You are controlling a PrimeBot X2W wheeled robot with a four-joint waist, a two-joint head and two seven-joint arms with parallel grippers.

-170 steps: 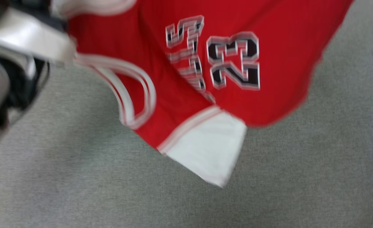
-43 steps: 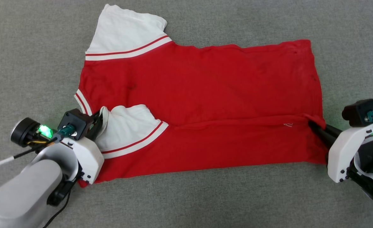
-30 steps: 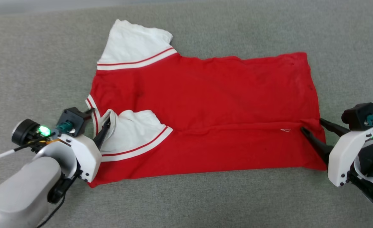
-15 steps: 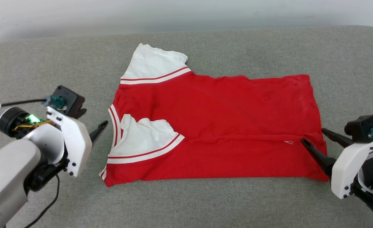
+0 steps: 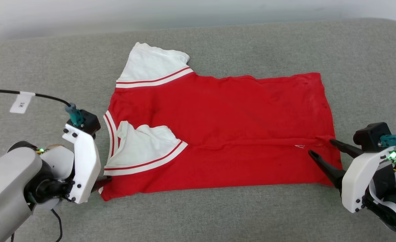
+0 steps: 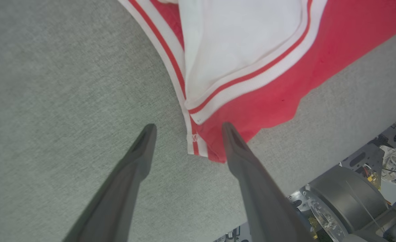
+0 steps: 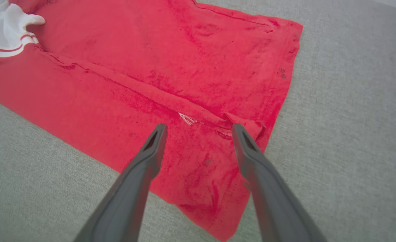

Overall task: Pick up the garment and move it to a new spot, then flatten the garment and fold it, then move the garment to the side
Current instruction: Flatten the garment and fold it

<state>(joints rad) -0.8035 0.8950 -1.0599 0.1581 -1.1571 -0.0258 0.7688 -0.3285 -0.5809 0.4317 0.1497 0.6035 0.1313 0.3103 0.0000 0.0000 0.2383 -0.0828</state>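
Observation:
The garment (image 5: 224,117) lies flat on the grey surface with a plain red face up. Its near long edge is folded over onto the body, and the near white sleeve (image 5: 144,143) lies on top. The far sleeve (image 5: 150,64) sticks out at the back left. My left gripper (image 5: 101,183) is at the garment's near-left corner. In the left wrist view the left gripper (image 6: 187,127) is open, with the striped corner (image 6: 198,144) between its fingers. My right gripper (image 5: 321,148) stands open over the fold at the hem. The right gripper (image 7: 198,127) holds nothing above the red cloth (image 7: 150,50).
The grey padded surface (image 5: 218,215) ends at a pale wall along the top. A black cable with a white label (image 5: 22,102) runs in from the left to my left wrist. Part of the robot's base (image 6: 352,198) shows beyond the surface's near edge.
Both grippers opened and let go of the garment. The left arm drew back from the folded sleeve and came down to the near-left corner. The head camera also shifted.

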